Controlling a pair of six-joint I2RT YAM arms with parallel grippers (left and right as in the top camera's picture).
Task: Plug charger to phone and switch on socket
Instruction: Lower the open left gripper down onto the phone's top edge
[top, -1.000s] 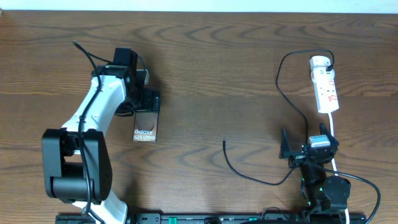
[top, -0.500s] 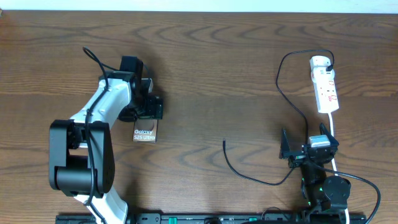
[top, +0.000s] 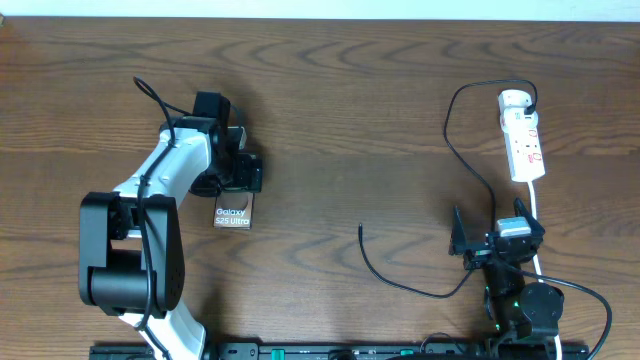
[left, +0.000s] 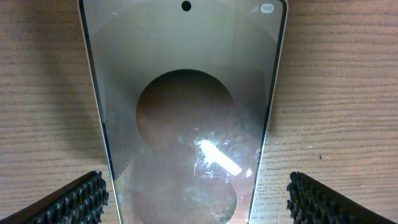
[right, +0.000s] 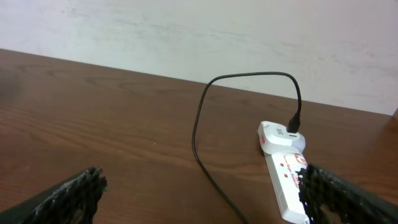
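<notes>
The phone (top: 232, 213) lies flat on the table, left of centre, lettering up. My left gripper (top: 236, 176) hovers over its far end, open. In the left wrist view the phone (left: 186, 93) fills the middle, and the two fingers of the gripper (left: 196, 202) stand either side of it without touching. The charger, a thin black cable (top: 455, 150), runs from the adapter (top: 515, 99) in a loop to its free tip (top: 361, 227) on the table. The socket (top: 526, 145) lies at the far right. My right gripper (top: 497, 240) is open and empty near the front edge, facing the socket (right: 287, 183) and the cable (right: 198, 124).
A white cord (top: 537, 205) runs from the socket toward the right arm's base. Bare wood lies between the phone and the cable tip. A pale wall (right: 199, 37) stands behind the table's far edge.
The left arm shifted its elbow to the right a second ago, with its gripper staying over the phone's far end. It has been still for the last half second. The right arm has not moved.
</notes>
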